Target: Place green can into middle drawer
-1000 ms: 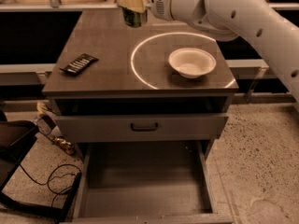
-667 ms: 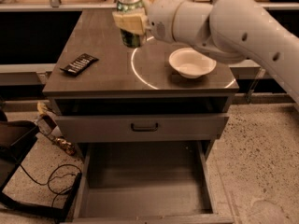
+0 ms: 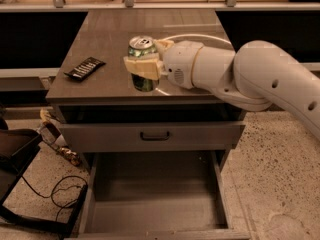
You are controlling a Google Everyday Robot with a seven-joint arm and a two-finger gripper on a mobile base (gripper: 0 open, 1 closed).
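The green can (image 3: 144, 83) has a silver top and green sides. It is held upright in my gripper (image 3: 142, 67), whose cream fingers (image 3: 135, 66) are shut around its middle. The can hangs just above the front part of the brown cabinet top (image 3: 105, 84). The middle drawer (image 3: 155, 211) is pulled out at the bottom of the view, below and in front of the can. Its grey floor is bare.
A black remote-like object (image 3: 85, 68) lies on the cabinet top at the left. A grey drawer front with a black handle (image 3: 154, 135) sits between the cabinet top and the open tray. My white arm (image 3: 260, 79) covers the right of the top. Cables (image 3: 57, 191) and a dark bag (image 3: 15, 151) lie on the floor at the left.
My gripper has carried the can from the back of the cabinet top toward its front edge and lower. The arm now hides the white bowl.
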